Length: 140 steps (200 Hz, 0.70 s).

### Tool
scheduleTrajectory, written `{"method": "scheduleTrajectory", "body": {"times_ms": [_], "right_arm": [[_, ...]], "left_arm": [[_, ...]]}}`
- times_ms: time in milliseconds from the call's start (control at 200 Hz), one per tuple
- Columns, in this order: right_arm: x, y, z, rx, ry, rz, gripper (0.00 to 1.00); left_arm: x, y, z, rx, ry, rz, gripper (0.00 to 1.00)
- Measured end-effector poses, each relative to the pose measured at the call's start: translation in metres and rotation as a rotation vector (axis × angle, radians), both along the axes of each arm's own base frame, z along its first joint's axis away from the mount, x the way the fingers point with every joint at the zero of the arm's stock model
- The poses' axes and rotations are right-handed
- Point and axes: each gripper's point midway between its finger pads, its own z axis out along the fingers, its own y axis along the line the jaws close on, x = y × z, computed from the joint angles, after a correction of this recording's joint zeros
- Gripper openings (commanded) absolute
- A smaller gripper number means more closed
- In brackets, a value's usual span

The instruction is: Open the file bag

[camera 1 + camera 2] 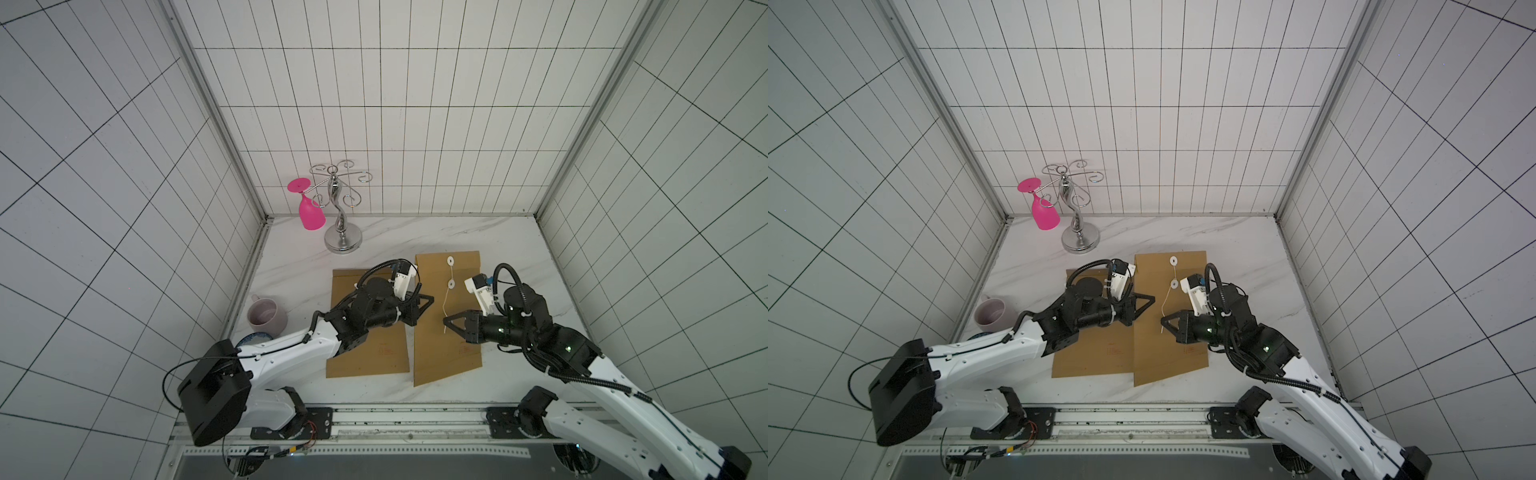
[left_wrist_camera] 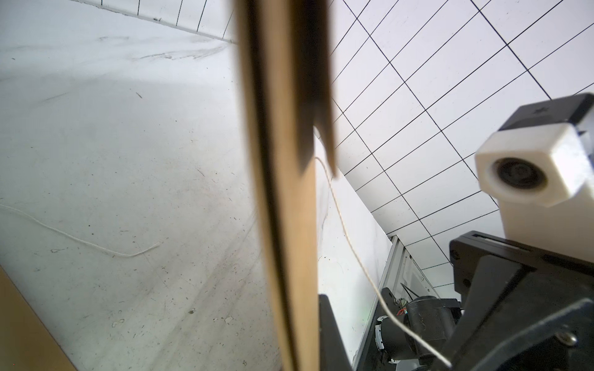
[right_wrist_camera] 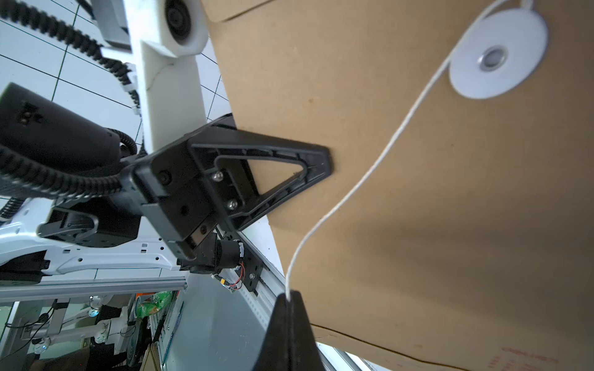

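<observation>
The left gripper (image 1: 431,298) clamps the brown paper file bag (image 1: 436,353) while the right gripper (image 1: 445,321), pinching the white string (image 3: 337,205), should tautly circle the white disc (image 1: 451,284) at 12 o'clock.

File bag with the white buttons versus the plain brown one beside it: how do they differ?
The buttoned bag has one long edge lifted, clamped in the jaws of the left gripper; the plain bag lies flat, gripped by nothing. The buttoned bag shows two white discs and a loose string, pinched by the right gripper; the plain bag's far end is hidden under the left arm. Both are brown with red print.
</observation>
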Motion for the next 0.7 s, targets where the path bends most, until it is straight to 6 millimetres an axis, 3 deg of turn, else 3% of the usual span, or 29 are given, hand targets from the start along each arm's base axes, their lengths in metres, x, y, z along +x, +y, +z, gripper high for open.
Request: {"method": "scheduleTrajectory", "body": {"times_ms": [460,545,700], "right_arm": [[-0.007,-0.009,-0.013,-0.068,0.049,-0.005,0.00],[0.005,-0.011,0.005,-0.097,0.012,-0.039,0.00],[0.045,-0.023,0.072,-0.084,-0.125,-0.140,0.00]], "left_arm": [[-0.001,0.001,-0.009,0.002,0.002,0.014,0.00],[-0.004,-0.001,-0.009,-0.002,-0.001,0.008,0.00],[-0.010,-0.004,-0.010,-0.005,-0.003,-0.008,0.00]]}}
